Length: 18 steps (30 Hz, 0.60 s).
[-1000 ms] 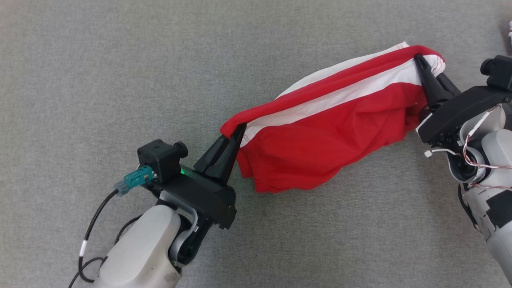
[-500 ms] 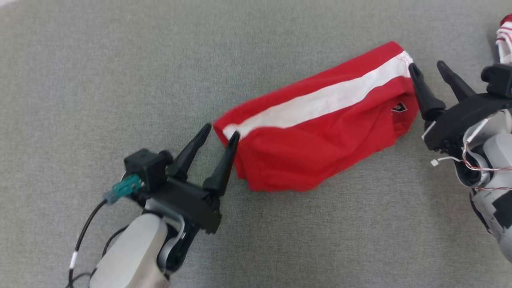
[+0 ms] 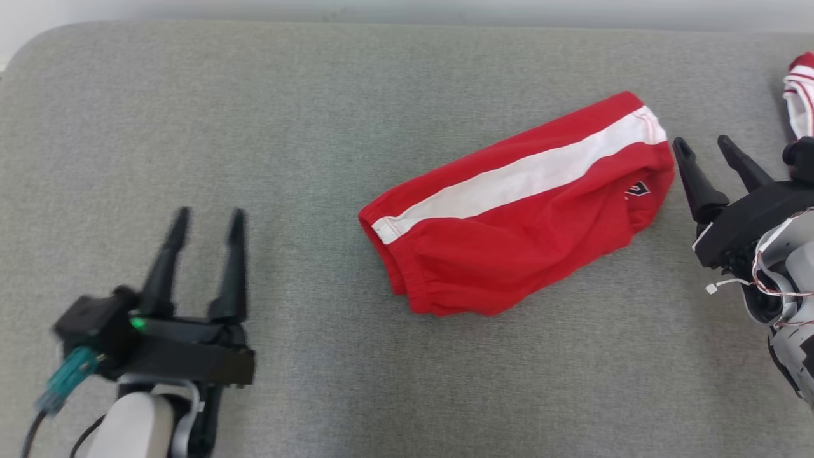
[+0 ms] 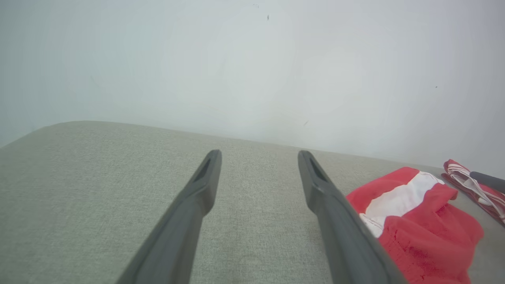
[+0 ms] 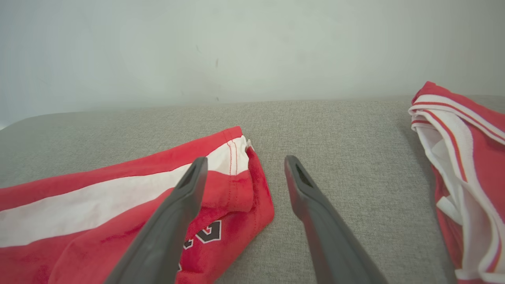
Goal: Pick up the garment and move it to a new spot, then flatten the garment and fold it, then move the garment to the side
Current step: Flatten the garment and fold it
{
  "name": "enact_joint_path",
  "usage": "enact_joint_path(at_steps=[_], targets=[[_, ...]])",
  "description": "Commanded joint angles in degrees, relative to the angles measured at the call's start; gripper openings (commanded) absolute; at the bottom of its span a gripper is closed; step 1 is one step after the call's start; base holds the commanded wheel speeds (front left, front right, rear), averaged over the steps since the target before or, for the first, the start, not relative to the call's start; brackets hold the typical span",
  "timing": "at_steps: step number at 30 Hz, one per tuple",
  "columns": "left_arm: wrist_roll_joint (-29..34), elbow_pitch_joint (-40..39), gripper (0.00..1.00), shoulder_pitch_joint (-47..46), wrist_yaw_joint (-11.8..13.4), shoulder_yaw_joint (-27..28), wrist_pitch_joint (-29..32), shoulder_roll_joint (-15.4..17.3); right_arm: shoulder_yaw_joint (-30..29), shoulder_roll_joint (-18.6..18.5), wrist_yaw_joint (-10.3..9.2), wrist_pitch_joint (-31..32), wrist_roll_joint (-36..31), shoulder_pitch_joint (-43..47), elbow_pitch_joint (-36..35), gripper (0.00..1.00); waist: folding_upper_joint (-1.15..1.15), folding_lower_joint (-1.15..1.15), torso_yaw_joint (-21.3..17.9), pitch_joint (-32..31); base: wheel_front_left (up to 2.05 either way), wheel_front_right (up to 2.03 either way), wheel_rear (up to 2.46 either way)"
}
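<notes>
The garment (image 3: 521, 210), red shorts with a white side stripe, lies folded on the grey cushion (image 3: 318, 108), running from lower left to upper right. My left gripper (image 3: 206, 219) stands open well to its left, nothing between the fingers. My right gripper (image 3: 706, 145) is open just off the garment's right end, apart from the cloth. In the left wrist view the garment (image 4: 414, 221) lies right of my open left gripper (image 4: 259, 154). In the right wrist view the garment (image 5: 118, 209) lies under the left finger of my open right gripper (image 5: 244, 161); a dark number print shows.
A second red and white garment (image 3: 800, 95) lies at the cushion's far right edge, also in the right wrist view (image 5: 461, 165). A pale wall (image 5: 236, 47) rises behind the cushion. The cushion's rounded back left corner (image 3: 38, 44) is in view.
Both grippers opened and let go of the garment, which now lies flat on the cushion. My left gripper pulled back far to the left. The head camera tilted up.
</notes>
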Motion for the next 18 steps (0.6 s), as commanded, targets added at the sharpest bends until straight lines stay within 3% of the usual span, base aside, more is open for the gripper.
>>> enact_joint_path(at_steps=[1, 8, 18], targets=[[1.63, -1.43, 1.0, 1.49, 0.34, 2.32, 0.0, -1.12, -0.02, 0.06, -0.17, -0.04, 0.2, -0.66, 0.77, 1.0, 0.0, 0.01, 0.78, 0.41, 0.0, 0.0, 0.0], [8.0, -5.13, 1.0, 5.57, -1.1, 12.14, 0.0, -5.55, 0.34, 2.01, -0.17, 0.72, -0.02, -4.01, 6.84, 1.0, 0.0, 0.01, 2.66, 1.7, 0.0, 0.0, 0.0], [12.27, -3.03, 1.0, 6.7, -3.51, 14.83, 0.0, -7.84, 2.1, 4.76, -0.17, 1.94, -2.06, -7.24, 17.32, 1.0, 0.0, 0.01, 4.68, 2.98, 0.0, 0.0, 0.0]])
